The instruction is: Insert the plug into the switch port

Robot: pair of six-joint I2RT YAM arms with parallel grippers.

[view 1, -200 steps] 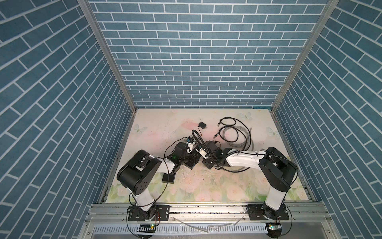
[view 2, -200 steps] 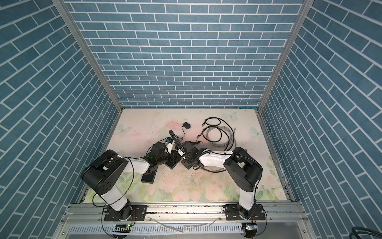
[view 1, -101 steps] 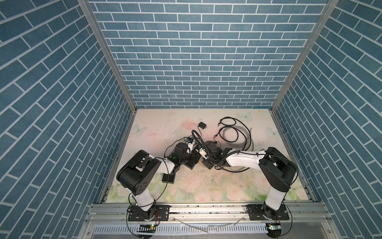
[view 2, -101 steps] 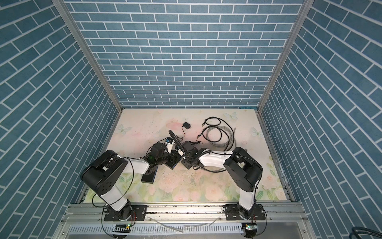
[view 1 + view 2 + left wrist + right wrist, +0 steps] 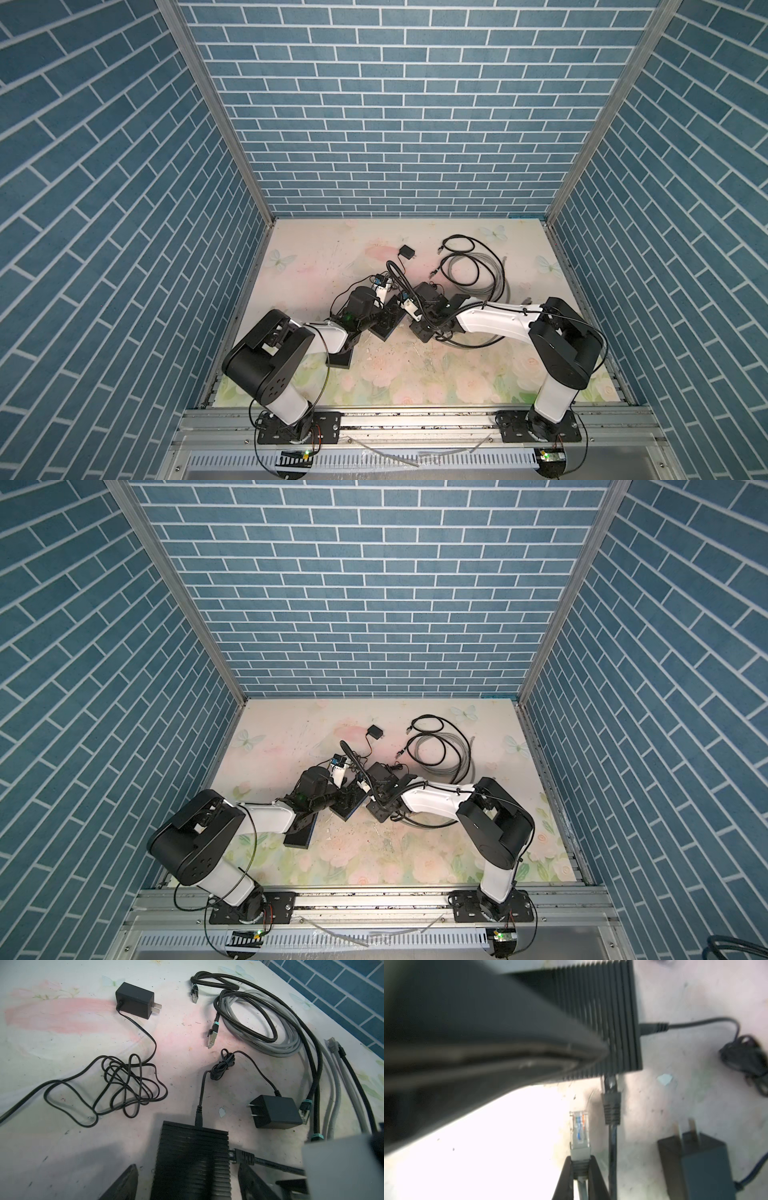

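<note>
The black ribbed switch [image 5: 191, 1159] lies on the floral table [image 5: 415, 374], at the centre in both top views [image 5: 388, 324] [image 5: 349, 804]. My left gripper [image 5: 187, 1165] is open and straddles it, one finger on each side with a gap. A black plug [image 5: 242, 1156] sits in the switch's side. My right gripper [image 5: 580, 1164] is shut on the boot of a grey cable's clear plug [image 5: 579, 1132]. That plug points at the same side of the switch [image 5: 602, 1022], a short way off, beside the black plug [image 5: 612, 1108].
A power lead [image 5: 198, 1118] enters the switch's far end. Two black wall adapters [image 5: 276, 1111] [image 5: 135, 1000] lie beyond it. Coiled grey and black cables [image 5: 473, 270] lie at the back right. A second black box [image 5: 343, 359] lies under the left forearm.
</note>
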